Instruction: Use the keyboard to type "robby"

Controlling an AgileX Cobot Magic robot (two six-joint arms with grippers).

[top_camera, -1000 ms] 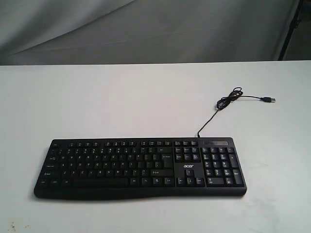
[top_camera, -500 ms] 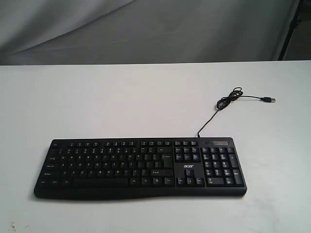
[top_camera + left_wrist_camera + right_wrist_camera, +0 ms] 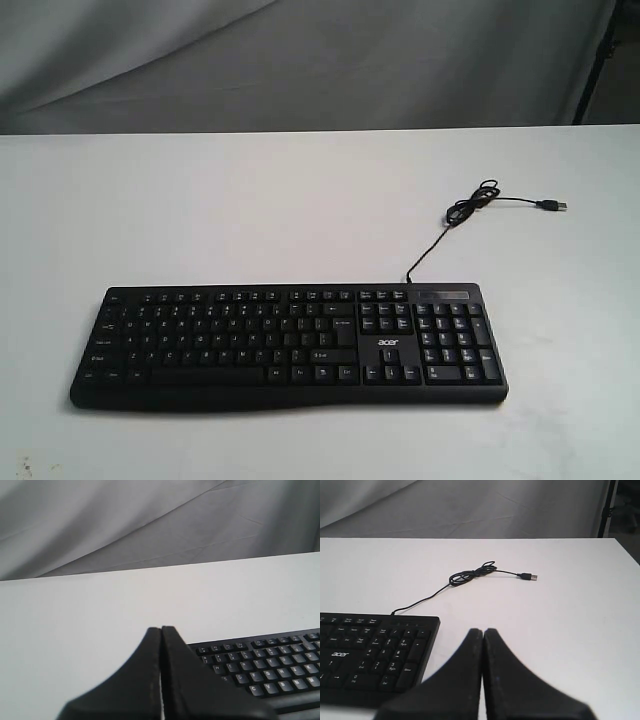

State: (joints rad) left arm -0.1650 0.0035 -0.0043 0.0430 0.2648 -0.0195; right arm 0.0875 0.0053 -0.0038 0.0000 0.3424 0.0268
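Note:
The black keyboard (image 3: 290,345) with its white "acer" logo lies flat near the table's front edge in the exterior view. Its thin black cable (image 3: 470,208) coils behind the number pad and ends in a loose USB plug (image 3: 551,205). Neither gripper shows in the exterior view. My left gripper (image 3: 161,629) is shut and empty, held above the table beside the keyboard's (image 3: 265,670) letter end. My right gripper (image 3: 483,631) is shut and empty too, above bare table just off the keyboard's (image 3: 370,652) number pad end.
The white table (image 3: 250,210) stretches behind the keyboard to a grey cloth backdrop (image 3: 300,60). A dark stand leg (image 3: 598,60) is at the far right corner. The table's right edge (image 3: 626,550) shows in the right wrist view.

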